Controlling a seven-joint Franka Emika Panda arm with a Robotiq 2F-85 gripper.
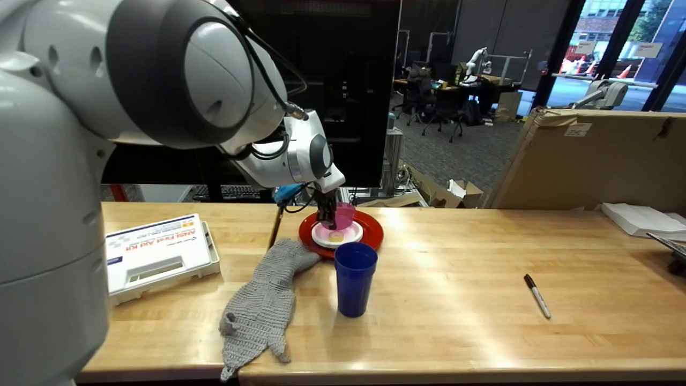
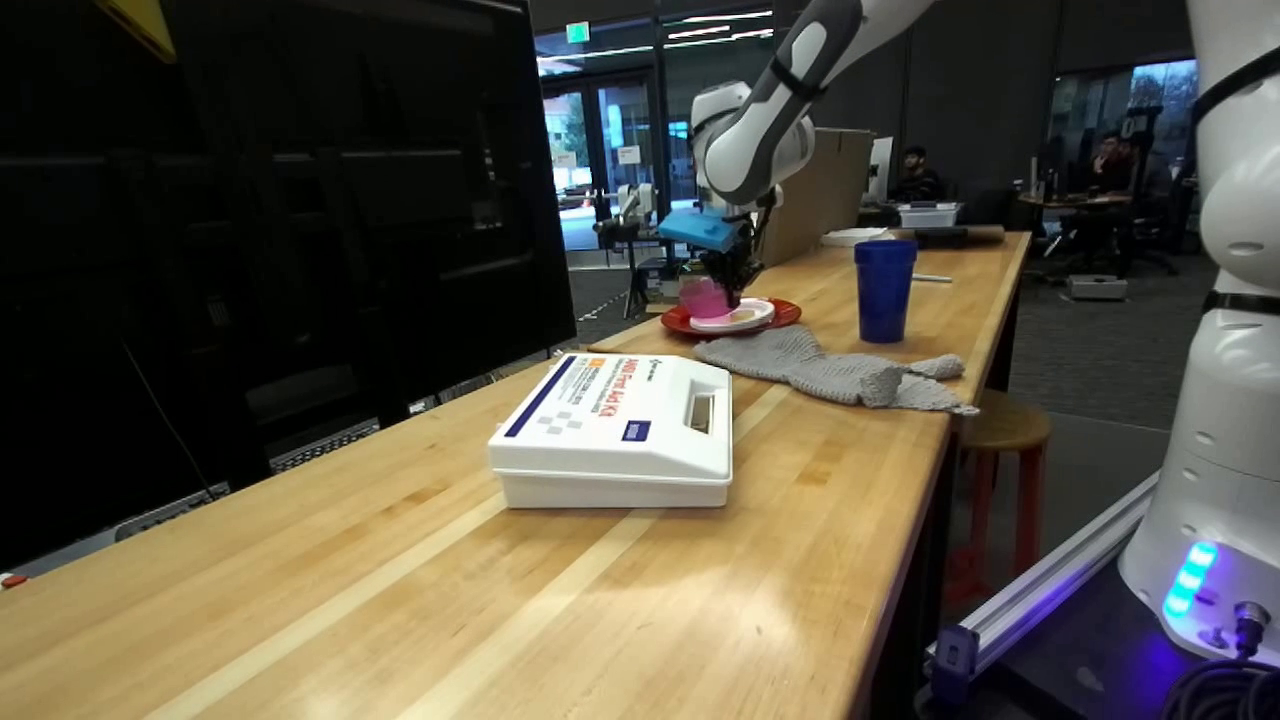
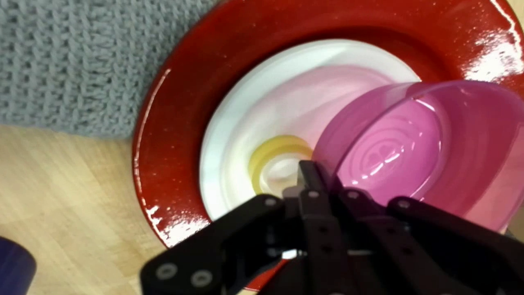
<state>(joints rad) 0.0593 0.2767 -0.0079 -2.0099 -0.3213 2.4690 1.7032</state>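
Evidently we had the pincer [image 3: 323, 180] clamped on the wall of the pink cup [image 3: 389, 139], jaws nearly tog. w/ just that thin wall btwn. In wrist view, cup was fwd & right of pincer, over the white plate [image 3: 348, 51] on the red plate [image 3: 176, 123]; mouth up, base down, long axis steep, exact lean we couldn't tell.

Wooden table [image 1: 445, 321]: first-aid kit [image 2: 600, 450], grey knit [image 1: 262, 305], red plate [image 3: 170, 159], blue cup [image 1: 355, 287], marker [image 1: 537, 297].

Robotics lab, distant robot arm [image 1: 472, 63], chair [image 1: 449, 104]
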